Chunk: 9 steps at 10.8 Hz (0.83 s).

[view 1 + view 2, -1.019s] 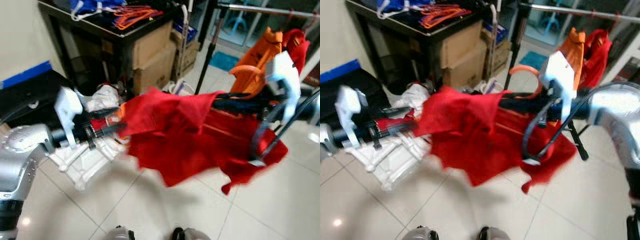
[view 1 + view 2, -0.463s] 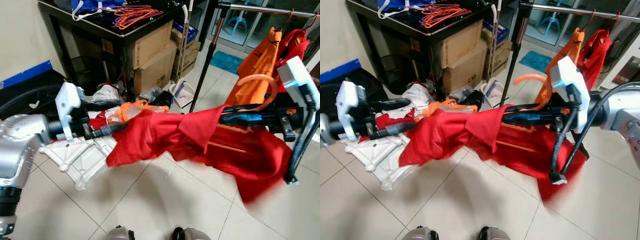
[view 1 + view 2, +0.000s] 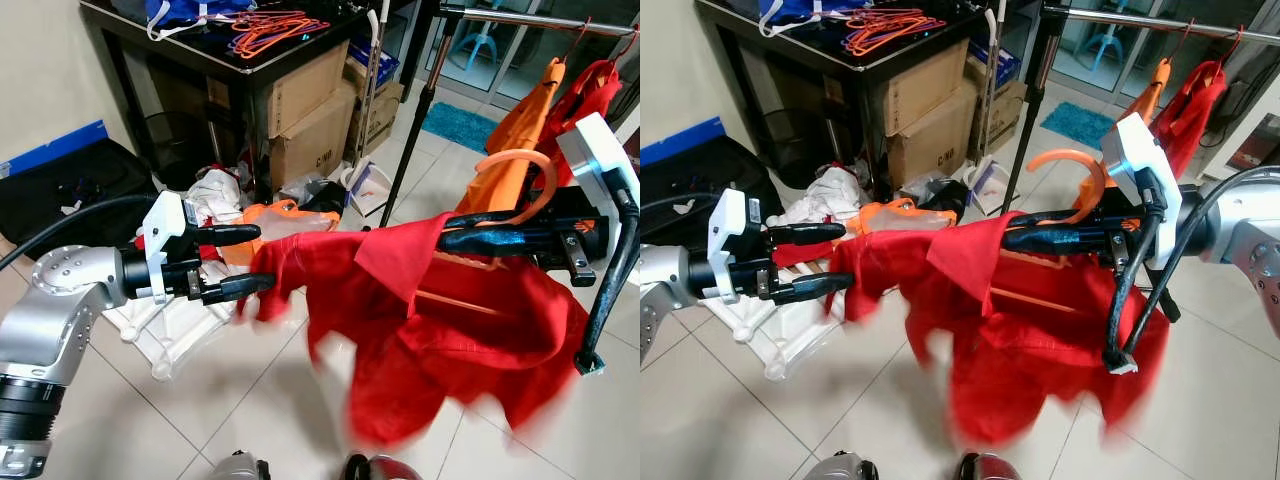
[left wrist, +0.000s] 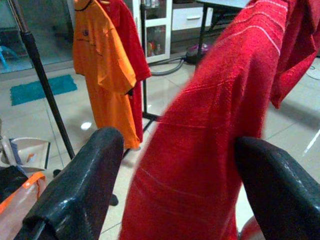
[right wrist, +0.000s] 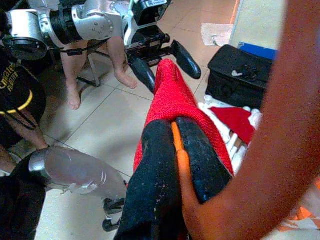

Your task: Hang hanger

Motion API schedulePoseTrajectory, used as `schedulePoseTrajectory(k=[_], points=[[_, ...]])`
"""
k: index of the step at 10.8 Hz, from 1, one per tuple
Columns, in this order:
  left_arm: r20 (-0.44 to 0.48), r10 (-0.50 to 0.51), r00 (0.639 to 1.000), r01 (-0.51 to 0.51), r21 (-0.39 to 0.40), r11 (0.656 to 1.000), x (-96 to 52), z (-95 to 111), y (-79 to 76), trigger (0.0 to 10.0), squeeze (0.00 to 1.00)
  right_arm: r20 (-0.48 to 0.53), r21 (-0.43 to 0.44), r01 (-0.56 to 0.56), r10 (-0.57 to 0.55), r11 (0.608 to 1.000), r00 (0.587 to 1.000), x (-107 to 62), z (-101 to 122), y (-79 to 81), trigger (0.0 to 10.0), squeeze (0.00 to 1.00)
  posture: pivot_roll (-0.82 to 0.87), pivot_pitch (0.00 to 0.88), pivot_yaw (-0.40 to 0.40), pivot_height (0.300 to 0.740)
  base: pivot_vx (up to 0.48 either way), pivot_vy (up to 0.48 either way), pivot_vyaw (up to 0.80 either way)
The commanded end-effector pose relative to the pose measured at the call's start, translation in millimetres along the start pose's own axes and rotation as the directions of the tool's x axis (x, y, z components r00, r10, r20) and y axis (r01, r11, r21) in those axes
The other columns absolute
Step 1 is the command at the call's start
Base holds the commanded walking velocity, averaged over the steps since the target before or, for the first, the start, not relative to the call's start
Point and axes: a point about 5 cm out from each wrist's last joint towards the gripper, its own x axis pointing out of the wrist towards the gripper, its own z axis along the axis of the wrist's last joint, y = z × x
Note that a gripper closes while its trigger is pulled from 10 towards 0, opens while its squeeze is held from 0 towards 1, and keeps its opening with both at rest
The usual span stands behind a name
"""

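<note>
Starting at the left: the left gripper [image 3: 243, 260] has its fingers spread apart, nothing clamped, with the edge of the red shirt [image 3: 440, 340] right at its tips, kinda blurry there. Behind it, the dark tabletop [image 3: 215, 50] carries a heap of orange hangers [image 3: 270, 25], with cardboard boxes [image 3: 310, 110] stacked underneath; can't tell what's inside them. On the floor there's a white rack [image 3: 165, 320] and a pile of clothes [image 3: 225, 190]. Over on the right, the right gripper [image 5: 172, 132] has its fingers pressed together on the orange hanger [image 3: 520, 165] with the shirt draped over it. Behind that is the rail [image 3: 540, 18], where an orange shirt [image 3: 520, 115] hangs.
</note>
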Motion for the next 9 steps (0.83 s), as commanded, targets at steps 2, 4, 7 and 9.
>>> schedulePoseTrajectory(k=[2,4,7,9], points=[[0.015,-0.008,1.000,0.008,0.001,1.000,2.9,5,2.2,0.0,0.00,0.013,-0.036,-0.002,0.003,0.999,1.000,-5.3,9,5.5,10.0,0.00,-0.03,0.096,-0.037,0.740,0.000,0.000,0.00],[0.019,-0.038,0.999,0.038,-0.025,0.999,3.5,1,-1.5,0.0,0.00,0.018,-0.038,-0.005,0.005,0.999,1.000,-5.1,10,5.8,10.0,0.00,-0.03,0.088,-0.039,0.740,0.000,0.000,0.00],[0.022,-0.064,0.998,0.065,-0.052,0.997,2.7,-1,-7.3,0.0,0.00,0.020,-0.045,-0.004,0.005,0.999,1.000,-5.0,10,5.7,10.0,0.00,-0.03,0.076,-0.041,0.740,0.000,0.000,0.00],[0.026,-0.077,0.997,0.079,-0.071,0.994,2.4,-1,-10.2,0.0,0.00,0.024,-0.049,-0.002,0.003,0.999,1.000,-4.8,10,5.4,10.0,0.00,-0.03,0.071,-0.042,0.740,0.000,0.000,0.00]])
